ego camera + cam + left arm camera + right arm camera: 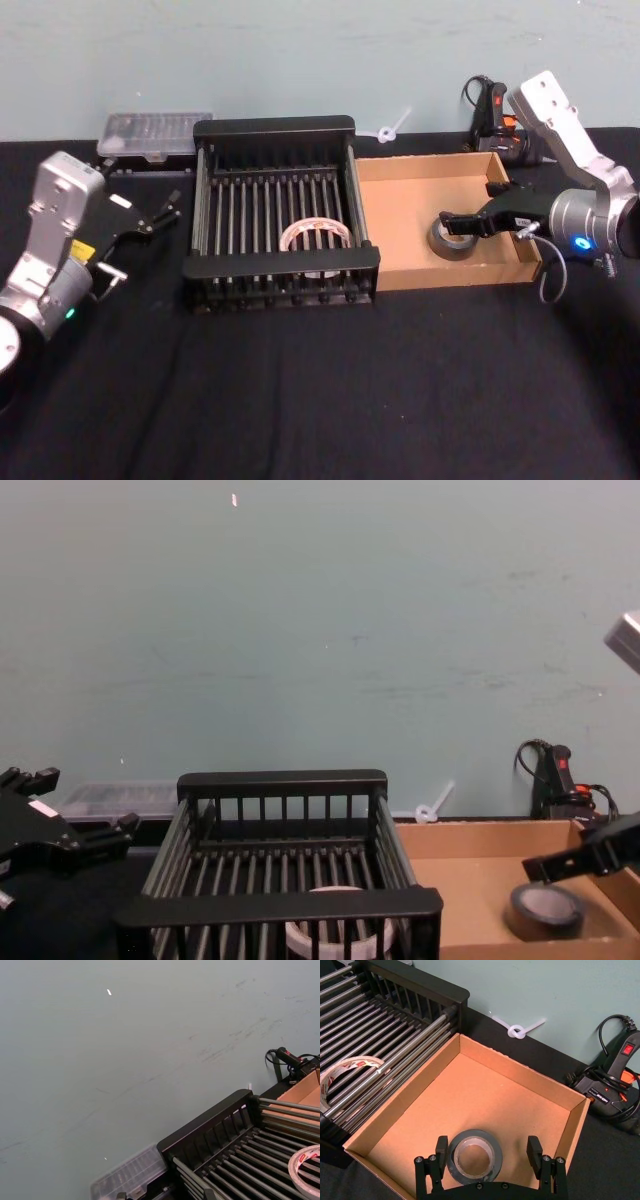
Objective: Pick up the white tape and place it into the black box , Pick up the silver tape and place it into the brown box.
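Head: white tape lies in the black box; silver tape on the brown box floor near its front wall. Left end effector parked at surface's left edge, fingers apart. Right wrist: right end effector fingers apart, straddling the silver tape, not clamped.

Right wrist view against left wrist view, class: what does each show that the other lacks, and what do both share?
Right wrist only: the silver tape lying flat on the brown box's floor, with the open right gripper astride it, fingers apart on either side, and a white cable tie on the table.
Left wrist only: a clear plastic case beside the black box.
Both: the black box, the white tape lying on its slats, part of the brown box, the black corded tool, the pale wall.
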